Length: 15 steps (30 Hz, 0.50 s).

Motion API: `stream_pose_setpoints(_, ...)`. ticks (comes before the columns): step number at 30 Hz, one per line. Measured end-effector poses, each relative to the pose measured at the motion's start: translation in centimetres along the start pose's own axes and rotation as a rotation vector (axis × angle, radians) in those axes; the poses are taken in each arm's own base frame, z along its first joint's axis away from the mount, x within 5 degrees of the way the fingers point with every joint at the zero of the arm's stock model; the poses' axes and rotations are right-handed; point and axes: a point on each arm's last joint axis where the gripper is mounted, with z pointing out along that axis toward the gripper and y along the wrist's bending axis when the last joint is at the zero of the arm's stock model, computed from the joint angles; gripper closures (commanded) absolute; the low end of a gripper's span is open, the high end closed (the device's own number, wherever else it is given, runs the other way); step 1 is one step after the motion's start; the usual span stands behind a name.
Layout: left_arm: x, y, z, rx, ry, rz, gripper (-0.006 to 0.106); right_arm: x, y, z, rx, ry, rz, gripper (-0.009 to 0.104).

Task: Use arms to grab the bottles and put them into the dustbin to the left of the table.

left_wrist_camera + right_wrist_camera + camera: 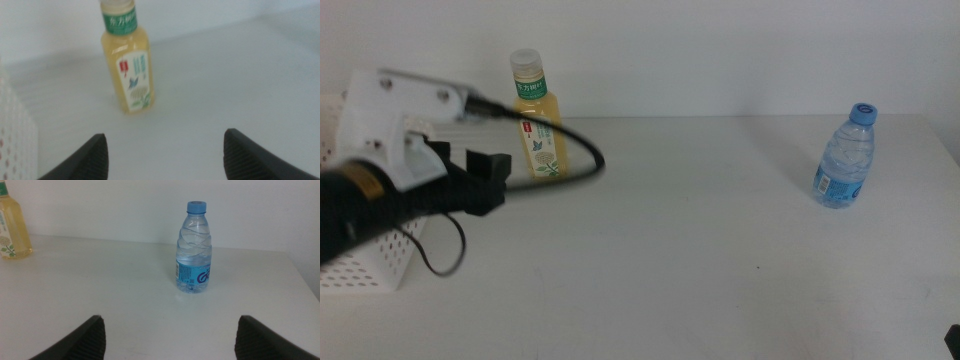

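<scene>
A yellow juice bottle (539, 120) with a white cap and green label stands upright at the back left of the table (720, 260). My left gripper (480, 178) hovers just left of and in front of it, open and empty; in the left wrist view the juice bottle (129, 60) stands ahead of the wide-apart jaws (165, 155). A small clear water bottle (845, 157) with a blue cap stands at the right. In the right wrist view the water bottle (194, 249) is ahead of my open right gripper (170, 337). The white perforated dustbin (365, 255) sits at the left edge.
A thick black cable (565, 150) loops from the left arm's white housing (390, 115) in front of the juice bottle. The right arm shows only as a dark tip (953, 335) at the bottom right corner.
</scene>
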Motion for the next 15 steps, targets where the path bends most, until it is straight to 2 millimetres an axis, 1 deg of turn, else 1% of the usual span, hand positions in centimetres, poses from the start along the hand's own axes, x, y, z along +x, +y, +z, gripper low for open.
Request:
stream_pose_setpoints(4, 2.1, -0.6, 0.1, -0.003, -0.148, 0.014, 0.030, 0.0, 0.0, 0.0, 0.000, 0.000, 0.000, 0.027)
stream_pose_setpoints(7, 3.7, -0.6, 0.4, -0.020, -0.230, 0.018, 0.030, 0.0, 0.0, 0.0, 0.000, 0.000, 0.000, 0.027)
stream_pose_setpoints(10, 4.9, -0.4, 1.1, -0.037, -0.263, 0.007, 0.030, 0.0, 0.0, 0.0, 0.000, 0.000, 0.000, 0.027)
stream_pose_setpoints(15, 5.9, -0.3, 3.0, -0.052, -0.281, -0.018, 0.030, 0.0, 0.0, 0.0, 0.000, 0.000, 0.000, 0.027)
